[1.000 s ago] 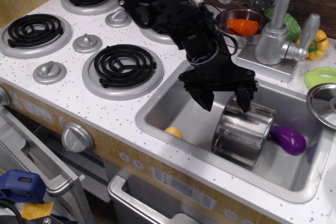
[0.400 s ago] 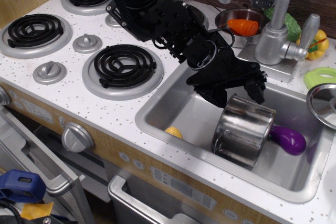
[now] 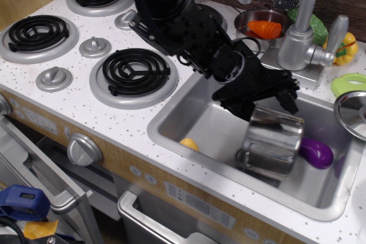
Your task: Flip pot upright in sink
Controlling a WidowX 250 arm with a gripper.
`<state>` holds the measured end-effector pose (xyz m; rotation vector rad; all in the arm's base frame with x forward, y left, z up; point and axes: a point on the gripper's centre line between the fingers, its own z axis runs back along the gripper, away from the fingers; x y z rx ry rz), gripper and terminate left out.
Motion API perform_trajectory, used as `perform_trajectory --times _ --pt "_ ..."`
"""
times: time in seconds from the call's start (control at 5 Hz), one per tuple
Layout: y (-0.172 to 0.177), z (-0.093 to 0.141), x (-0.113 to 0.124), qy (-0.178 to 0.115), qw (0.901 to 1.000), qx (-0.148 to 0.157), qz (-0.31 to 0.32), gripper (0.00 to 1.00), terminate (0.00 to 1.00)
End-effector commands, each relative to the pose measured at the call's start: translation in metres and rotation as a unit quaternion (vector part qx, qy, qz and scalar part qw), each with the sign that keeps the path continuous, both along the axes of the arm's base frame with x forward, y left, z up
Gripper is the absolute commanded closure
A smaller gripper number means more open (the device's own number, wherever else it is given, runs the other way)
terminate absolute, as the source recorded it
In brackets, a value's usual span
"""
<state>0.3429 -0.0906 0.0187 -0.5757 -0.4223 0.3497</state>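
The shiny steel pot (image 3: 271,141) lies tilted in the grey sink (image 3: 189,115), its upper end toward the faucet and a loop handle (image 3: 244,156) low on the left. My black gripper (image 3: 270,104) hangs right over the pot's upper end. Its fingers are spread, one finger (image 3: 249,108) at the pot's left side and one at its right, touching or nearly touching the steel. I cannot see the pot's opening.
A purple eggplant (image 3: 316,152) lies right of the pot and a yellow item (image 3: 190,144) at the sink's front left. The faucet (image 3: 300,32), a small bowl with an orange item (image 3: 264,27) and a flat lid (image 3: 351,112) stand nearby. Burners lie to the left.
My gripper has moved to the right onto the pot's upper end. The pot has shifted and stands steeper than before, with its lower end turned.
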Motion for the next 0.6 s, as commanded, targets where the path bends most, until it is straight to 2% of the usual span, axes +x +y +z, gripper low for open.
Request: perform_trajectory --times 0.0,0.2,0.4 --pt "-0.0178 0.0079 0.0142 -0.027 0.9995 -0.01 0.012 0.0 0.0" --pt "-0.023 0.0078 0.0162 -0.032 0.999 -0.022 0.022 0.0 0.0" --pt "-0.0253 0.0099 0.0178 -0.039 0.9981 -0.041 0.027 1.0 0.0"
